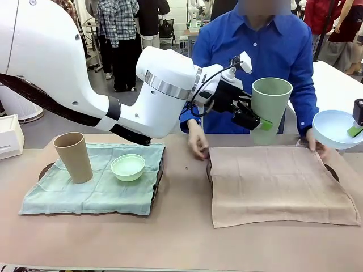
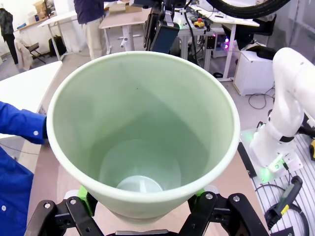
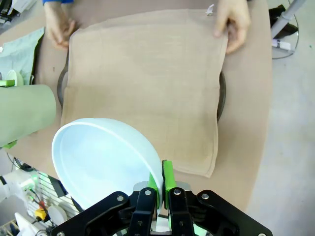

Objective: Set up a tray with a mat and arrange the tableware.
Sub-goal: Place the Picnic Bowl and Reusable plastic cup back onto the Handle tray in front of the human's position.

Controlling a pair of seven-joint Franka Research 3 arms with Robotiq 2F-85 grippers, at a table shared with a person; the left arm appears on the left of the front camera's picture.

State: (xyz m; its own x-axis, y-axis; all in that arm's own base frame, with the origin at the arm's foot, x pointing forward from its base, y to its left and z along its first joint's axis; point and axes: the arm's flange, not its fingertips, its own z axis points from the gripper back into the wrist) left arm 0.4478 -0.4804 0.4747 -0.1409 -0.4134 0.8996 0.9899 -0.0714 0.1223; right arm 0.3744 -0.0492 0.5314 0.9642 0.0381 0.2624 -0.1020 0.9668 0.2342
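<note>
My left gripper [image 1: 258, 120] reaches across the middle and is shut on the sage green cup [image 1: 271, 102], holding it upright in the air above the far edge of the tan mat [image 1: 278, 184]. In the left wrist view the cup [image 2: 142, 132] stands between my green pads [image 2: 83, 194]. At the right edge, my right gripper [image 1: 356, 128] is shut on the rim of the light blue bowl [image 1: 334, 127], pinched between its fingers [image 3: 168, 177] in the right wrist view, where the bowl [image 3: 103, 157] hangs tilted over the mat [image 3: 147, 83]. The tan cup [image 1: 74, 157] and mint bowl [image 1: 127, 167] stand on the green mat [image 1: 91, 190].
A person in a blue shirt holds the tan mat's far corners with both hands [image 1: 198, 144] [image 1: 319, 148]. A dark tray rim [image 1: 330, 171] shows under that mat, and another [image 1: 160, 167] under the green mat. A white box [image 1: 10, 136] sits at the far left.
</note>
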